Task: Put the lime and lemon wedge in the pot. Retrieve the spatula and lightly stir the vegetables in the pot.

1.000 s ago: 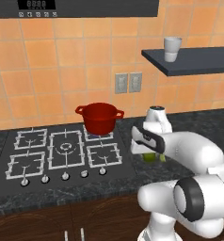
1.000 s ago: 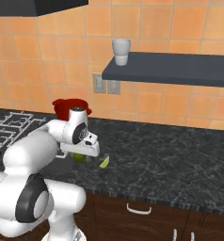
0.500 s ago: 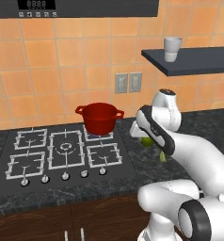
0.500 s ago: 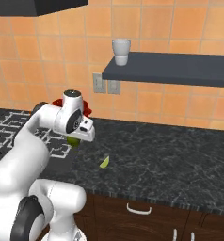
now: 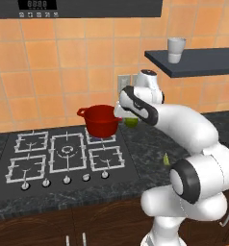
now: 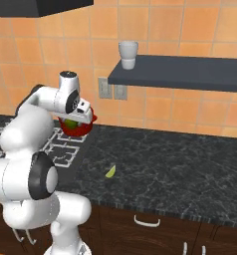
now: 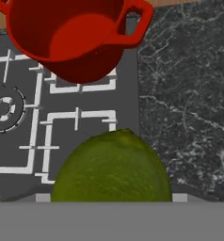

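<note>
Nearest me on the dark granite counter (image 6: 180, 169) I see the lemon wedge (image 6: 110, 172) lying alone, well apart from the pot, so I judge that half of the loading is untouched; I can also make it out whole, left of my own arm, in the left base view; further in, my gripper (image 6: 73, 121) hangs in the air just beside the red pot (image 5: 101, 120), on its right, with the lime (image 7: 111, 168) filling the bottom of the hand view; I read the jaws as pinched on that lime, though the fingertips themselves are hidden behind the fruit; beyond it the pot sits on the rear right burner of the stovetop (image 5: 63, 153), its inside looking bare; so nothing is in yet, and lime, wedge, spatula and stirring all remain.
</note>
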